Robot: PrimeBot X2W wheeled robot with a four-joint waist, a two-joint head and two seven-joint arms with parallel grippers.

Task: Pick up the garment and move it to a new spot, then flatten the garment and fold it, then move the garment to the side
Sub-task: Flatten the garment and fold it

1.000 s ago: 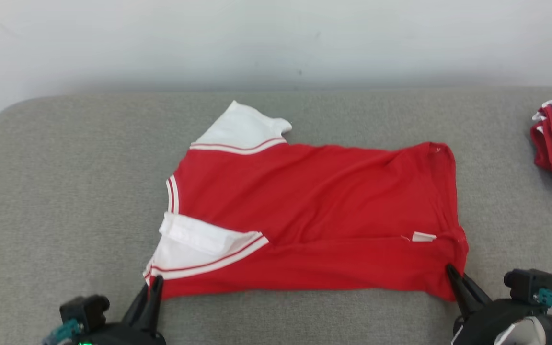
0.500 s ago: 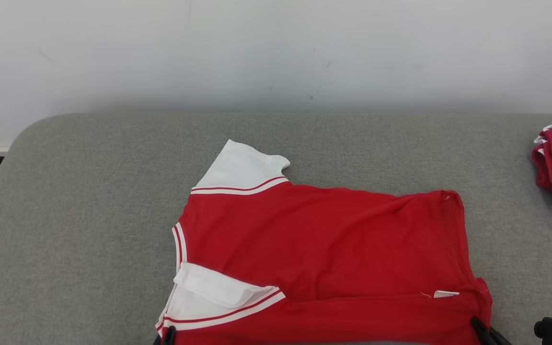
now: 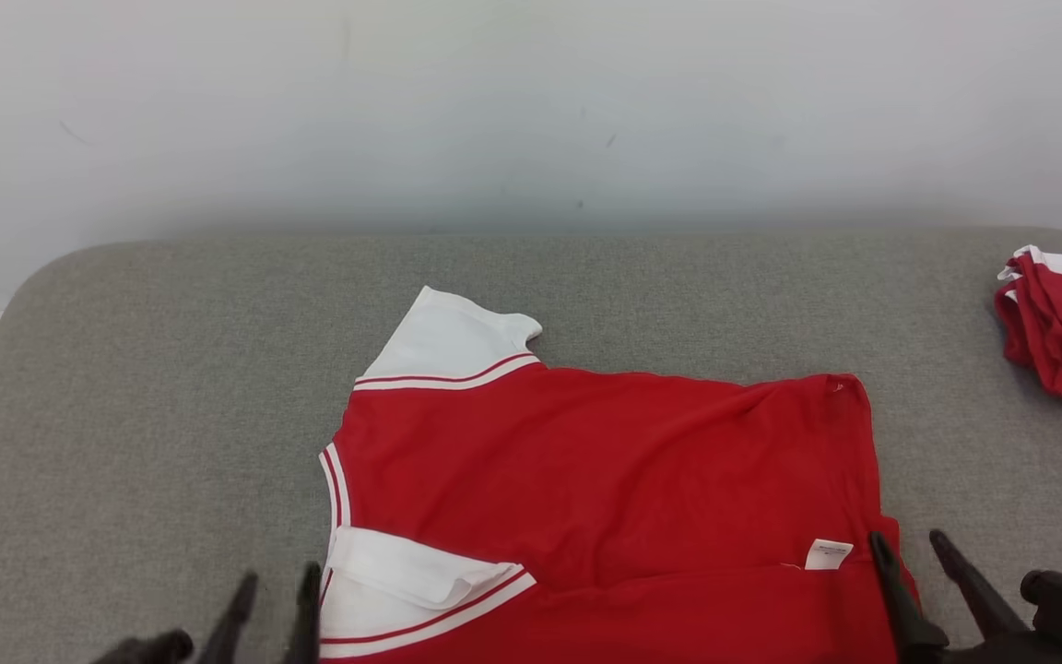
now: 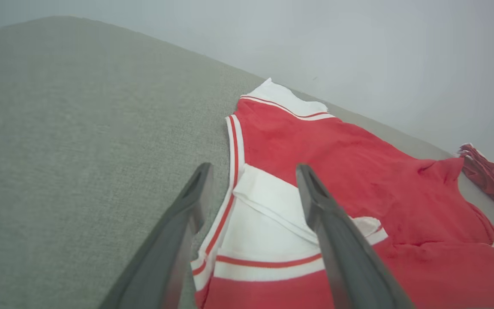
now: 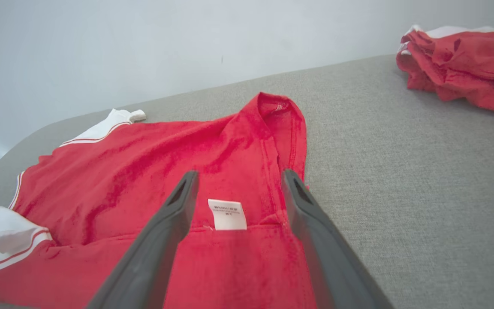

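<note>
The garment is a red shirt with white sleeves and striped trim, lying spread on the grey padded surface, its near long edge folded over. My left gripper stands open at the near white sleeve, nothing between its fingers. Over the hem corner, my right gripper is open too, beside the white care label. In the left wrist view the left gripper straddles the sleeve's edge. In the right wrist view the right gripper hovers above the red cloth.
A bunched pile of red and white cloth lies at the far right edge, also in the right wrist view. A pale wall runs behind the surface. Bare grey padding spreads to the left and behind the shirt.
Both grippers were shut on the shirt's near edge and now stand open, the cloth released. The head camera has tilted upward, so the whole scene sits lower in the picture.
</note>
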